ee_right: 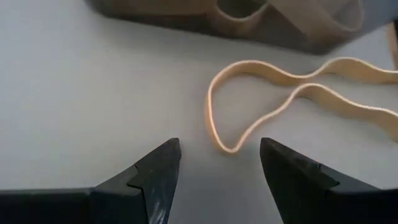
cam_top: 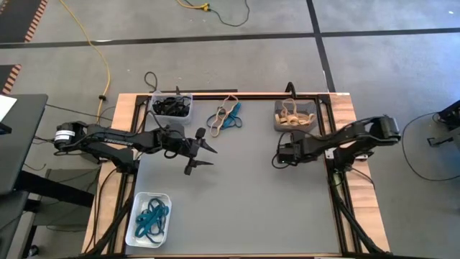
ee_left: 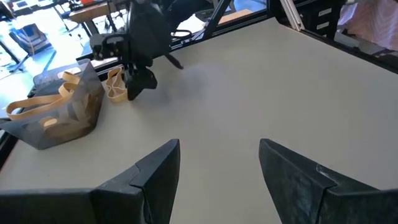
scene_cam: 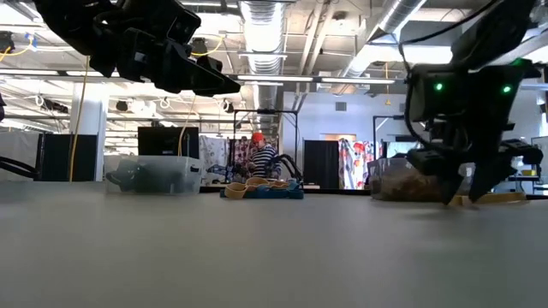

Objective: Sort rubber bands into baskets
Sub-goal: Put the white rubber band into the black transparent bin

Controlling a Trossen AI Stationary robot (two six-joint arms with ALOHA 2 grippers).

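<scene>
A loose tan rubber band [ee_right: 273,93] lies flat on the table just in front of the dark grey basket [cam_top: 295,115], which holds tan bands. My right gripper [ee_right: 217,168] is open, low over the table, its fingertips just short of the band's near loop and touching nothing; it also shows in the high view [cam_top: 276,160]. My left gripper [cam_top: 203,157] is open and empty, raised above the table's middle left. A small pile of tan and teal bands [cam_top: 226,119] lies at the far middle. The clear basket [cam_top: 171,106] holds black bands. The white basket [cam_top: 149,218] holds teal bands.
The table's wooden border and dark frame rails [cam_top: 327,122] run along the far and right sides. A yellow cable [cam_top: 100,65] lies on the floor beyond the table. In the low view a person [scene_cam: 261,154] is far off in the room behind.
</scene>
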